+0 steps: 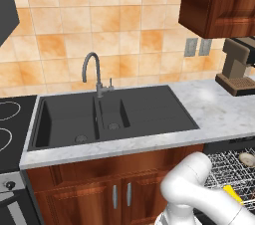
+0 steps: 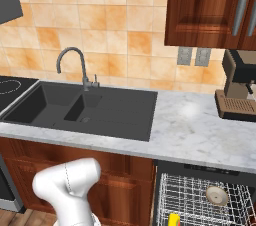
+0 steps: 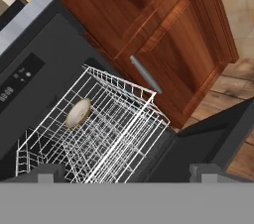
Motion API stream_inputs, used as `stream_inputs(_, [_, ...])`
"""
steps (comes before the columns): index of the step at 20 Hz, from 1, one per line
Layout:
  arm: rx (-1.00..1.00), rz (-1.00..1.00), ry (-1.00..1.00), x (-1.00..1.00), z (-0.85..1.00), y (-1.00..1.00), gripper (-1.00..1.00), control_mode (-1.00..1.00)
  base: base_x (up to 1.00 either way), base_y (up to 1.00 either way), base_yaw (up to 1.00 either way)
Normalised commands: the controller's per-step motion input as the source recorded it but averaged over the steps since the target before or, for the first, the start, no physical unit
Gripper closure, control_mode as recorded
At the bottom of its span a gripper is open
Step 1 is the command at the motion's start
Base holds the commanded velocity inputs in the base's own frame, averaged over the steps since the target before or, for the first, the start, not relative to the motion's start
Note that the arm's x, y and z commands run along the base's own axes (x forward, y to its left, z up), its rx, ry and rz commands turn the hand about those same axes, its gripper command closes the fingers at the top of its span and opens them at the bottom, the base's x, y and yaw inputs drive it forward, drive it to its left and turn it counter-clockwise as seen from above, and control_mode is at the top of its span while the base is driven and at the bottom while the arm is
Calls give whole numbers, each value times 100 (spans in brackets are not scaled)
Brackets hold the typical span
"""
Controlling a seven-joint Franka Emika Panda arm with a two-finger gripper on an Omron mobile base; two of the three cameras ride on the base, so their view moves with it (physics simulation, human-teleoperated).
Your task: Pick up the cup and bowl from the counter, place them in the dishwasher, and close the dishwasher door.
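The dishwasher (image 2: 202, 195) stands open under the desk (image 2: 195, 130), and its grey wire rack (image 3: 94, 129) is pulled out, with both task things inside it. The bowl (image 2: 217, 195), beige with a darker rim, rests in the rack toward the right side in the right base view; in the left base view it appears at the far right edge, just under the edge of the desk, and in the hand view it leans tilted among the wires in the left part of the rack. The cup (image 2: 173, 219), bright yellow, sits at the near side of the rack, apart from the bowl, and it is partly cut by the lower edge of the right base view; in the left base view a yellow piece of it shows just beside the white arm. The dishwasher door (image 3: 213, 143) is lowered, and its black panel reaches out toward the wooden floor in the lower right of the hand view. The fingers (image 3: 49, 172) rise at the bottom of the hand view, standing wide apart, with nothing between them, above the rack. On the desk, the dark double sink (image 1: 112, 114) with its curved faucet (image 1: 94, 72) lies to the left of the dishwasher, and a coffee machine (image 2: 240, 90) stands at the right end against the tiled wall.
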Motion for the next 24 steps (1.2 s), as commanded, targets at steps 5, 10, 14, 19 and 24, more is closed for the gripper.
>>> stream_inputs(5, [0, 0, 0, -22, -9, 0, -100, -100, 0, 0, 0])
stream_inputs(10, [0, 0, -2, -25, -2, 0, -100, -100, 0, 0, 0])
stream_inputs(14, [0, 0, -2, -23, 0, 0, -100, -100, 0, 0, 0])
stream_inputs(19, [0, 0, -2, -23, -1, 0, -100, -100, 0, 0, 0])
stream_inputs(24, [0, 0, -2, -26, -1, 0, -100, -100, 0, 0, 0])
